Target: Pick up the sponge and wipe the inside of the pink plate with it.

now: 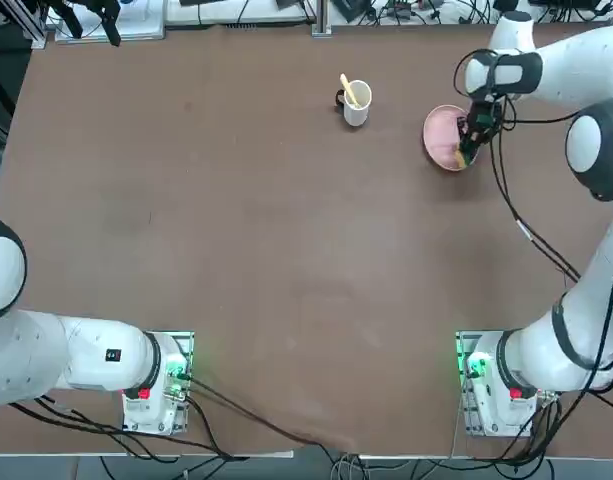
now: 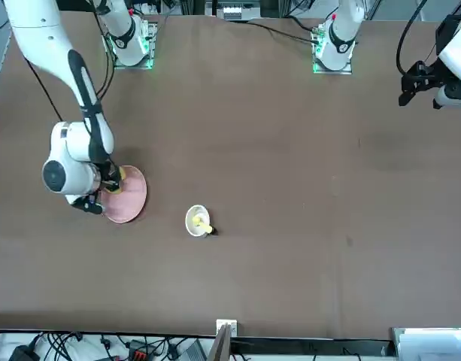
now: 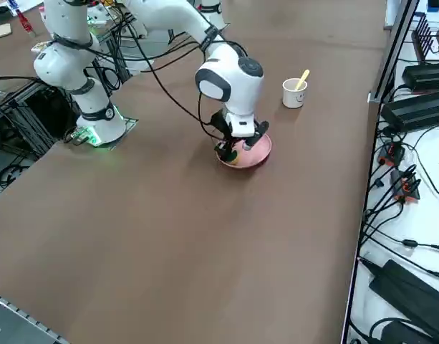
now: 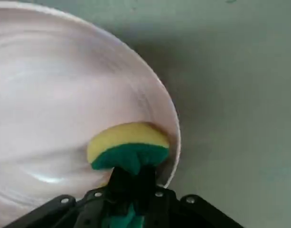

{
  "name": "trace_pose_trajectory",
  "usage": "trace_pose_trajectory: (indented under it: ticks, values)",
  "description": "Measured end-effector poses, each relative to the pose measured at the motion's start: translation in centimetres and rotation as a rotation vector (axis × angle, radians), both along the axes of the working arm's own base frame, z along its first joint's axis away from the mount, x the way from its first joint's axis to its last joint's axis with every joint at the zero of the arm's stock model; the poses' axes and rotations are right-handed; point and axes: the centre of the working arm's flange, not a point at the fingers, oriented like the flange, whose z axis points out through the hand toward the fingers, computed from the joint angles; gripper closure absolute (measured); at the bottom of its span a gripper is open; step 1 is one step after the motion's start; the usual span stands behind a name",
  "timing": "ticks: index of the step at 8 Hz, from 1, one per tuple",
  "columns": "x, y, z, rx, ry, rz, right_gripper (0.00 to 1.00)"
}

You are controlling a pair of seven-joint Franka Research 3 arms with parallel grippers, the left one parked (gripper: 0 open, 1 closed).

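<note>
Sponge [image 4: 128, 148], half hidden by the pinching right gripper [image 4: 131, 183], seemingly presses the pink plate [image 4: 50, 104].

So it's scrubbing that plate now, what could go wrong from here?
The right gripper pinches the sponge hard, close to the pink plate's rim, so a stroke might run off the edge or tip the plate. The squeezed sponge could also slip out. The white mug stands apart, probably safe.

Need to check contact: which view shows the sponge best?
The right wrist view: the sponge, squeezed in the shut right gripper, presses inside the pink plate near its rim. Top shows a yellow speck; front and side views mostly hide it.
</note>
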Motion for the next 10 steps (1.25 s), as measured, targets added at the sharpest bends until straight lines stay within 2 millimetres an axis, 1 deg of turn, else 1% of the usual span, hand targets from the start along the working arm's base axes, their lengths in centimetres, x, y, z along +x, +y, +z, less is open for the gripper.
trace_pose_trajectory:
  ticks: [3, 5, 6, 7, 8, 9, 10]
  values:
    - [0.4, -0.3, 0.1, 0.001, -0.015, 0.012, 0.94]
    - [1.7, -0.4, 0.6, -0.002, -0.047, 0.014, 0.94]
    - [2.4, 0.1, 0.8, -0.006, -0.064, 0.003, 0.94]
    - [2.9, 1.1, 0.8, -0.013, -0.075, -0.013, 0.94]
    - [3.2, 2.6, 0.8, -0.022, -0.082, -0.029, 0.94]
    - [3.4, 4.2, 0.8, -0.028, -0.088, -0.039, 0.94]
    - [3.5, 5.3, 0.8, -0.032, -0.09, -0.041, 0.94]
